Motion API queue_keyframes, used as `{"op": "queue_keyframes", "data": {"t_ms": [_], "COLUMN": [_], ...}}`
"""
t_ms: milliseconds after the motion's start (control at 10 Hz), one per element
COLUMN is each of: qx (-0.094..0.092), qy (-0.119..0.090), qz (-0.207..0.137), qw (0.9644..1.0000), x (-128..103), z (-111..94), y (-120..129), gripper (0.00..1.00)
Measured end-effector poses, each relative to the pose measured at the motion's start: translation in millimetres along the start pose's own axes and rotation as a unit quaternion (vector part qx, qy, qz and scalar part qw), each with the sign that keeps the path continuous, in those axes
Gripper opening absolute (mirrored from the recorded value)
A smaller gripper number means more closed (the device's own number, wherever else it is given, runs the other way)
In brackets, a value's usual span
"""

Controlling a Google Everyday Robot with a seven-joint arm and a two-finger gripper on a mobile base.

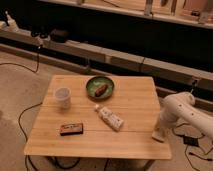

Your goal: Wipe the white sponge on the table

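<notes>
— Wood plank top, entry one: table (135,95), one, low, on thin legs. Where do we log the sponge?

— Sponge (158,136), one: a pale block at the right edge of the table, toward the near corner, directly under the gripper (159,131). We judge that it lies on the wood. The gripper stands over it at the end of the white arm (176,107). We cannot tell whether it is clenched on the sponge or loose.

— Step in hand, as we judge it?

— Reaching for the sponge, before wiping. To do it well we would keep the sponge flat and press down evenly. We would draw it leftward along the planks in straight, overlapping passes. The bare strip along the near edge and the right side gives us room. The tube (110,118) lies closest to that path, so we would stop short of it or go round. With too much tilt the sponge may roll out from under the tip, and with too little pressure it only skims.

— Counts for the rest?

— Bowl (90,84), green, one, far middle, holding one brown piece (101,89). Cup (62,96), translucent, one, left of the bowl. Tube, white, one, lying at a slant mid-table. Packet (71,129), dark and flat, one, near front left, apart from the others.

— Arms?

— One arm, one gripper.
</notes>
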Motion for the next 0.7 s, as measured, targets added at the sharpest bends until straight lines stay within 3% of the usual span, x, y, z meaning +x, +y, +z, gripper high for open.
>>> {"op": "queue_keyframes", "data": {"t_ms": [400, 700], "qx": [0.016, 0.026], "qy": [0.012, 0.011], "qz": [-0.012, -0.045], "qw": [0.9997, 0.9986], "x": [27, 16], "z": [-19, -25], "y": [-39, -77], "gripper": [0.3, 0.3]}}
